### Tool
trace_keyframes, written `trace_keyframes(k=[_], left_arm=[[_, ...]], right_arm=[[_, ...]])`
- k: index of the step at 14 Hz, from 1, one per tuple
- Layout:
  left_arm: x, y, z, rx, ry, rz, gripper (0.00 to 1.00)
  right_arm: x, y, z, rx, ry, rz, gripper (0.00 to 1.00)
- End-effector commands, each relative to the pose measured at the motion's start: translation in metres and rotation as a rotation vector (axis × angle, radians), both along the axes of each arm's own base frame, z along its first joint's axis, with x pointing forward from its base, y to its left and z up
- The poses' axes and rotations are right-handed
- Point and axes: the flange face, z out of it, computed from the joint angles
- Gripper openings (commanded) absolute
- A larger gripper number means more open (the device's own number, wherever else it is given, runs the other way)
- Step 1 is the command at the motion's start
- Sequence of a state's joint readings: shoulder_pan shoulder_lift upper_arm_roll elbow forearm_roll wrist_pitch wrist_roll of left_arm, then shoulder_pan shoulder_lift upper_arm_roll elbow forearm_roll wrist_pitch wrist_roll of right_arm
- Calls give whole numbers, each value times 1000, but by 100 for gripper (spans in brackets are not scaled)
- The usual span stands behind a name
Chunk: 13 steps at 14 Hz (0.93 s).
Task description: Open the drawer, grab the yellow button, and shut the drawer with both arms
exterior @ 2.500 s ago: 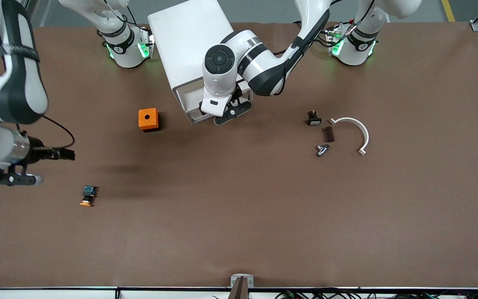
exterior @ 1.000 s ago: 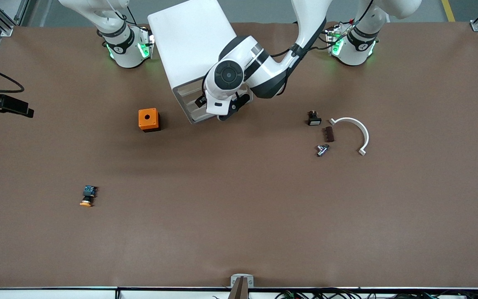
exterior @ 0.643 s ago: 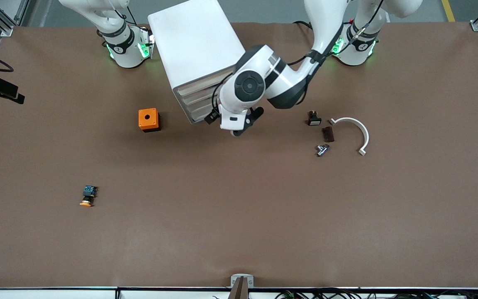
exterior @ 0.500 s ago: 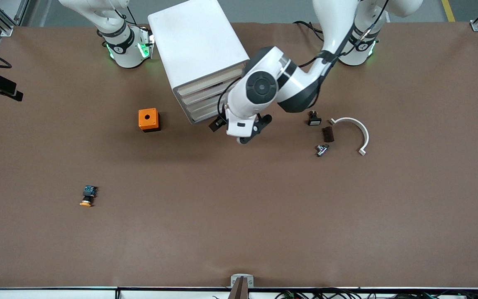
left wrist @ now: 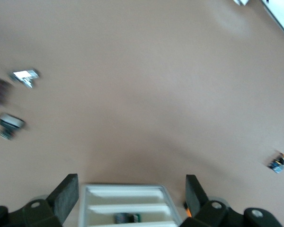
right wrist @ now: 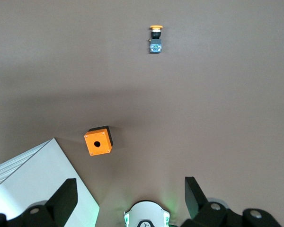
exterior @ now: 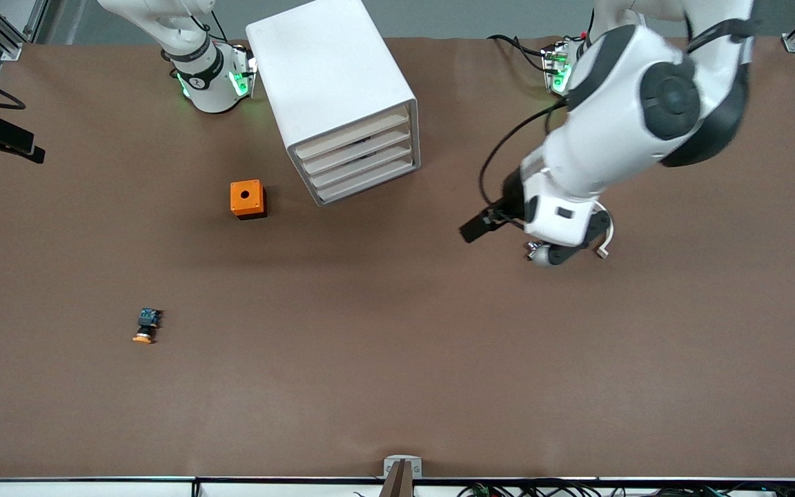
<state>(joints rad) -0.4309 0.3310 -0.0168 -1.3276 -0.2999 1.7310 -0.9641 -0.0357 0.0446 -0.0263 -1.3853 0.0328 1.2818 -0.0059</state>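
Fingers (left wrist: pixel 66 196) of the left gripper (left wrist: pixel 130 198) stand wide apart with nothing between them. The same holds for the right gripper (right wrist: pixel 130 198), also spread and empty. Clock directions below are read on the front view.

Change noted: 2.5 s ago the drawer (exterior: pixel 352 134) stood pulled out with the left gripper at its front. Now it sits flush with the three drawers below it. The left arm has since swung off to about 4 o'clock from the cabinet (exterior: pixel 328 69). Its gripper (exterior: pixel 566 250) is now over the small loose parts toward the left arm's end of the table. The right arm has lifted clear toward its own end and waits, high over the table.

Judgement: with the button out and the drawer shut, all three steps look done. What remains is probably only the arms' retreat.

Near to far:
- The button (exterior: pixel 146 326) lies on its side on the bare table, well apart from both grippers. It is at roughly 7 o'clock from the orange cube (exterior: pixel 247 198).
- Its long axis runs close to the 1–7 o'clock line, with the orange cap pointing to 7 and the black-and-blue body toward 1.
- The orange cube sits hole-up at about 8 o'clock from the cabinet front.
- The cabinet is farthest, its front turned toward about 5 o'clock.
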Motion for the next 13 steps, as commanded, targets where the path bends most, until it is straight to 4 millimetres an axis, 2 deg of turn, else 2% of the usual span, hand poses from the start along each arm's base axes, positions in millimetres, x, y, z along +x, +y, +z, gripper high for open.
trace_keyframes(k=[1,2,4,7,10,13], left_arm=[[2,65,14,31,9,-108,99],[5,95,18,35,24,-150,99],[6,137,22,62,36,-210,99],[2,167,21,134,41,-284,99],[0,211,21,120,30,-336,99],[-11,251,19,126,27,-395,99]], right_arm=[[-28,6,5,13,-40,9,100],[-32,7,2,12,-51,10,100],[-32,9,3,11,-58,1,100],[-30,18,4,3,-71,-17,100],[-28,18,7,-4,-100,-9,100],[-26,15,10,-12,-125,6,100]])
